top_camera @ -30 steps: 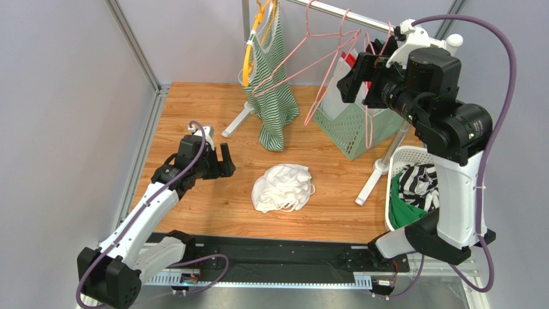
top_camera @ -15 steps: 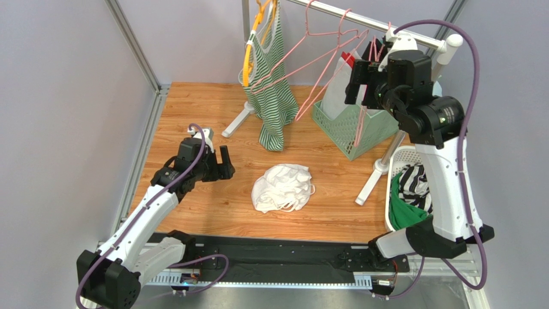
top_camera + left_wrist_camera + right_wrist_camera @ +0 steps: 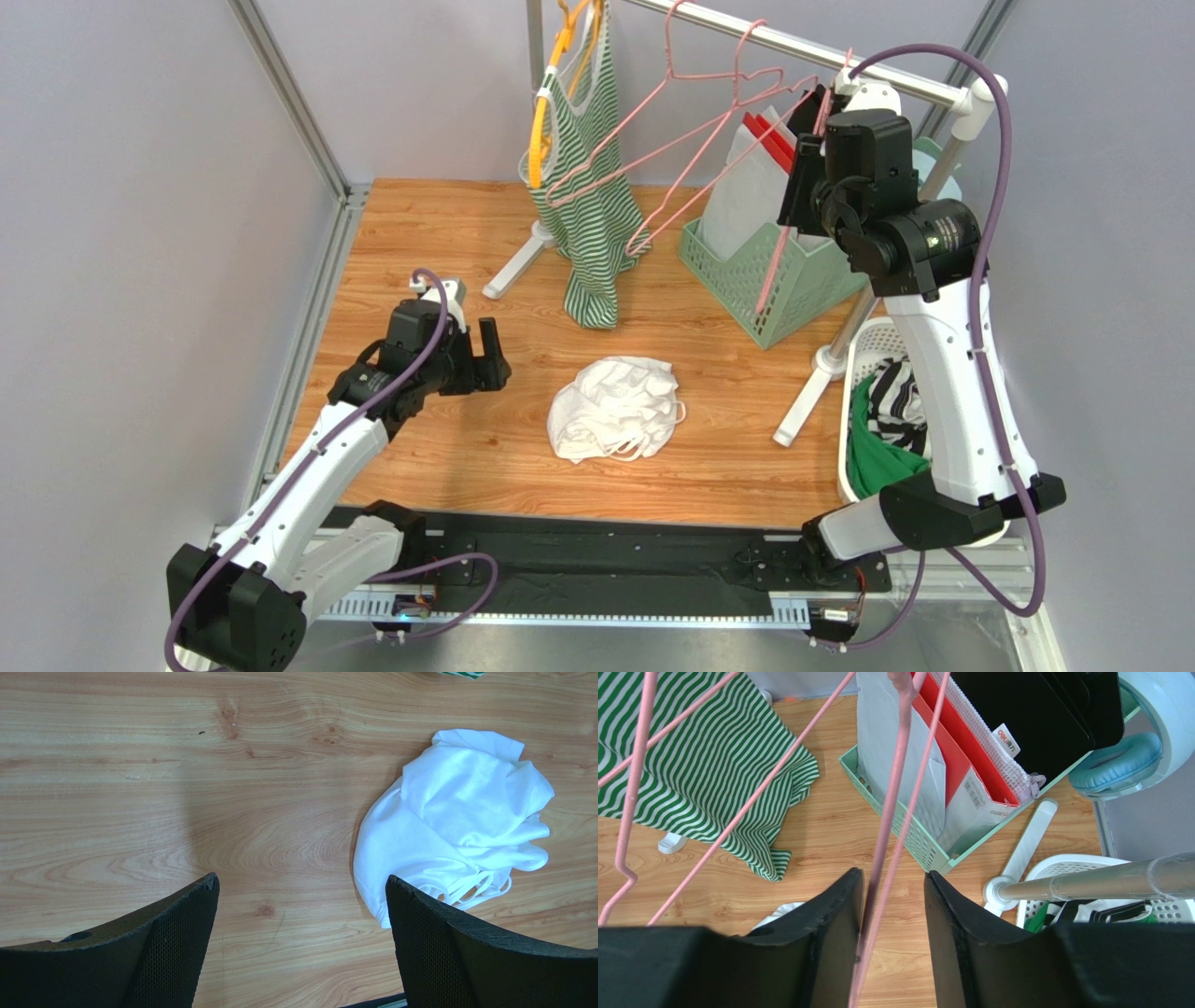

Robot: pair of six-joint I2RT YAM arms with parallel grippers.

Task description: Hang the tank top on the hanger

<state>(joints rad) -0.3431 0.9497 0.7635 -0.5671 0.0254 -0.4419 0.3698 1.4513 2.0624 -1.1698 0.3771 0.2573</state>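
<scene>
- Your landmark is the silver metal garment rail (image 3: 744, 28) that crosses the back of the wooden table (image 3: 421, 238).
- The plain white sleeveless tank top (image 3: 617, 406) lies in a crumpled heap on the table, well clear of the rail on its near side. Nothing touches it, and its thin straps (image 3: 484, 882) spill out at one edge of the heap.
- The thin pink wire hanger (image 3: 769, 280) hangs off the rail near its right end, tilted, among other hangers just like it.
- Your right gripper (image 3: 802, 182) is raised to the rail and straddles that hanger (image 3: 889, 812).
- In the right wrist view, two pink strands run between the right gripper's (image 3: 892, 882) black fingers (image 3: 829, 938). Floor shows between the wire and one finger, so the jaws bracket the wire without clamping it.
- It probably sits on the hanger's side strands because they give the fingers a straight stretch to pinch and leave the hook free to lift off.
- Your left gripper (image 3: 470, 350) is released and holds nothing, with its jaws wide. It hovers low over the table on the near side of the rail, with the tank top (image 3: 456, 819) just beyond one finger, which looks like a waiting pose for the fabric.
- A green-and-white striped top (image 3: 596, 210) on a yellow-orange hanger (image 3: 550, 98) hangs from the rail's left part. The neighbouring pink wires cross close by, so you risk snagging one when you lift.
</scene>
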